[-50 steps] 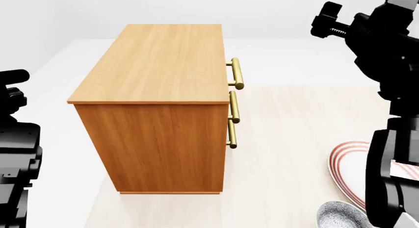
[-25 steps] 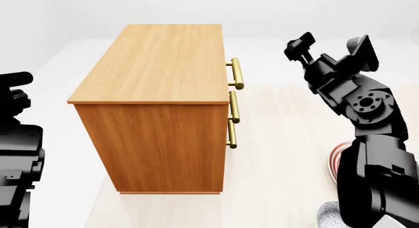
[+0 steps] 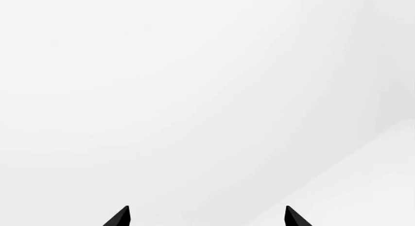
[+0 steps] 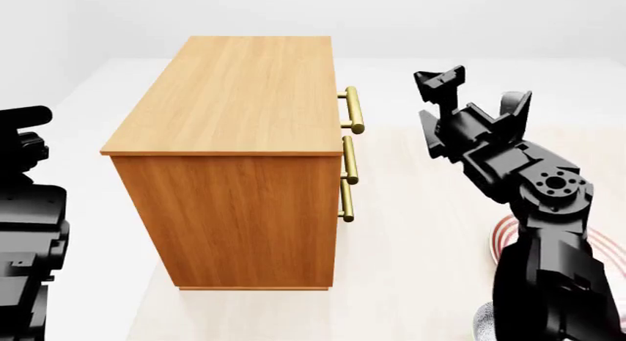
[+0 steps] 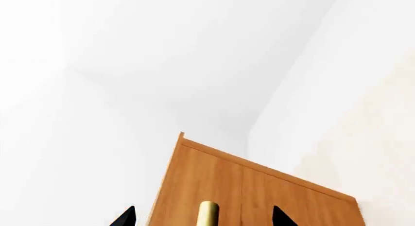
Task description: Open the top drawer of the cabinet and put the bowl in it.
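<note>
Right gripper (image 4: 437, 83) now lower, nearer the top drawer (image 4: 350, 110) handle, jaws apart, empty; left jaws apart too.

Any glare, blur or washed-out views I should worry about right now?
Head view: sharp, evenly lit, the cabinet casts almost no shadow. Left wrist view: nearly all featureless white past the left gripper. Right wrist view: sharp brass handle, pale surroundings.

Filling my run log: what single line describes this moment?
phase: approach | right tool: open, facing top drawer handle, apart | drawer: shut | left tool: open, idle | bowl: table
</note>
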